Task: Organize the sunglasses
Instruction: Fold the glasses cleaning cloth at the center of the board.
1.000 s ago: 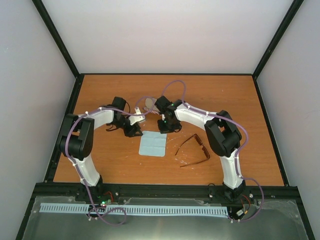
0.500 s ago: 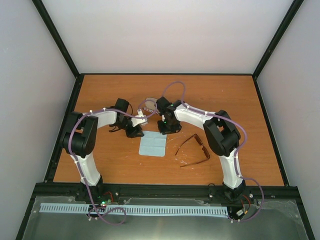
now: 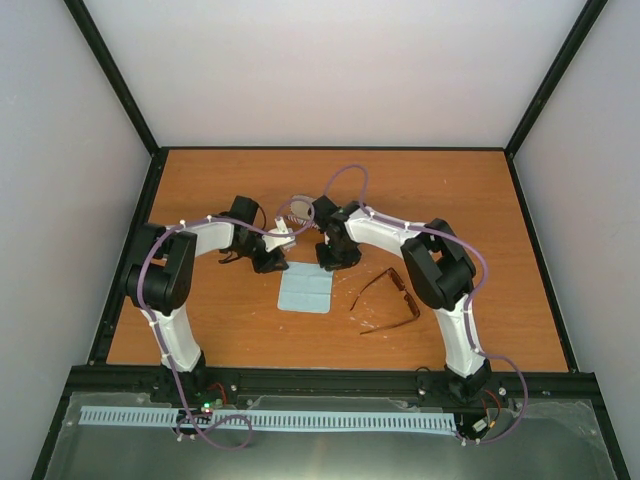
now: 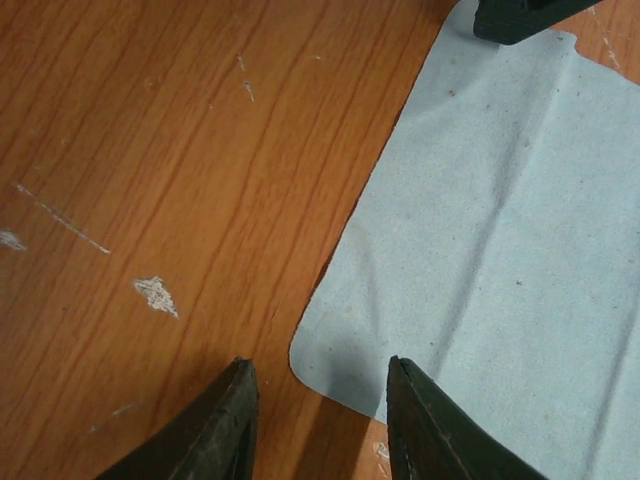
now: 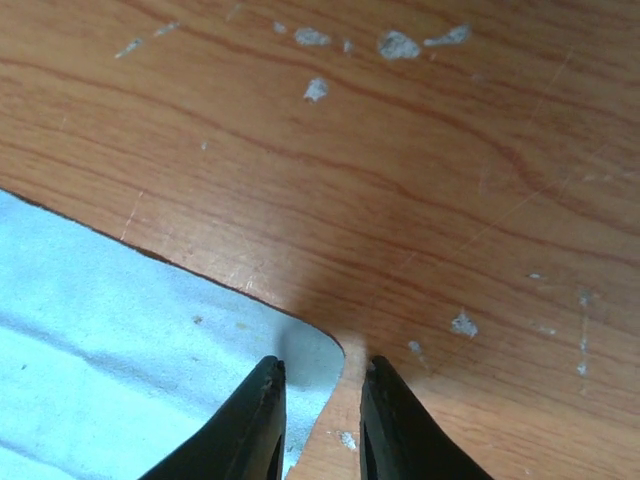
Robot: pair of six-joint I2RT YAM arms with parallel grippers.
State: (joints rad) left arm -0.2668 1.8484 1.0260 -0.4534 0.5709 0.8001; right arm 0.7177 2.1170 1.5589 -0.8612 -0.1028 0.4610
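The sunglasses (image 3: pixel 388 300), reddish-brown with dark lenses and their arms unfolded, lie on the table to the right of a light blue cloth (image 3: pixel 306 288); neither gripper touches them. My left gripper (image 3: pixel 270 263) is at the cloth's far left corner. In the left wrist view the left gripper (image 4: pixel 318 365) is open, and that corner of the cloth (image 4: pixel 500 230) lies flat between its fingers. My right gripper (image 3: pixel 334 261) is at the far right corner. Seen from the right wrist, the right gripper (image 5: pixel 322 365) stands open by a narrow gap over the cloth (image 5: pixel 120 360) corner.
A tan striped case (image 3: pixel 297 209) lies behind the two grippers, mostly hidden by the arms. Bare wooden table (image 3: pixel 450 200) extends to the right and back. Black frame rails edge the table.
The right gripper's jaws have parted slightly at the cloth's far right corner. The left gripper has edged right toward the far left corner. The cloth and the sunglasses have not moved.
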